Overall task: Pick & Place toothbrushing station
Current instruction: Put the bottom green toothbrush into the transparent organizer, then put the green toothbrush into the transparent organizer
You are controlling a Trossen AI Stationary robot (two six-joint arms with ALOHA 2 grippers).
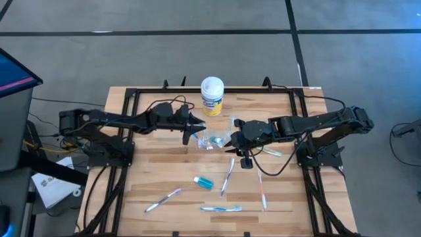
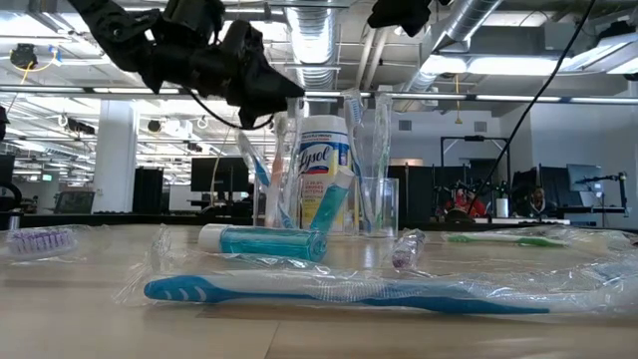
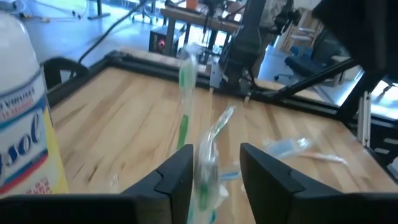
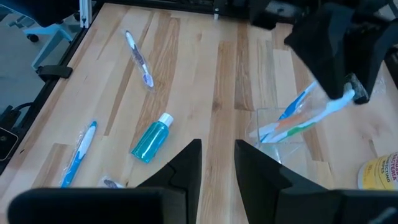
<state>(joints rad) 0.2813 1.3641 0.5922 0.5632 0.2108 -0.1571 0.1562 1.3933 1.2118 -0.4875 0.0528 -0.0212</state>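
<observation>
The see-through cup (image 1: pixel 216 139) (image 4: pixel 292 138) stands at the table's middle with several wrapped toothbrushes leaning in it. My left gripper (image 1: pixel 192 131) (image 3: pixel 216 174) is open at the cup's left side. Its fingers stand on either side of the upper end of a wrapped green-and-white toothbrush (image 3: pixel 208 146). My right gripper (image 1: pixel 231 141) (image 4: pixel 217 165) hovers open just right of the cup, above the table, with nothing between its fingers. A teal tube (image 1: pixel 204 182) (image 4: pixel 151 140) lies on its side nearer the front. My left gripper's fingers come at the toothbrush roughly level from the table's left, one on each side of its wrapped upper end (image 3: pixel 205 165). I cannot tell whether either finger touches the wrapper. The toothbrush stands tilted with its lower end in the cup.
The yellow canister (image 1: pixel 212 95) (image 3: pixel 22 118) stands just behind the cup. Loose wrapped toothbrushes lie on the front half of the table (image 1: pixel 163 199) (image 1: pixel 220 209) (image 1: pixel 227 176) (image 1: pixel 262 191), and one lies by the right arm (image 1: pixel 271 153). A black frame (image 1: pixel 131 99) runs along the table's edges.
</observation>
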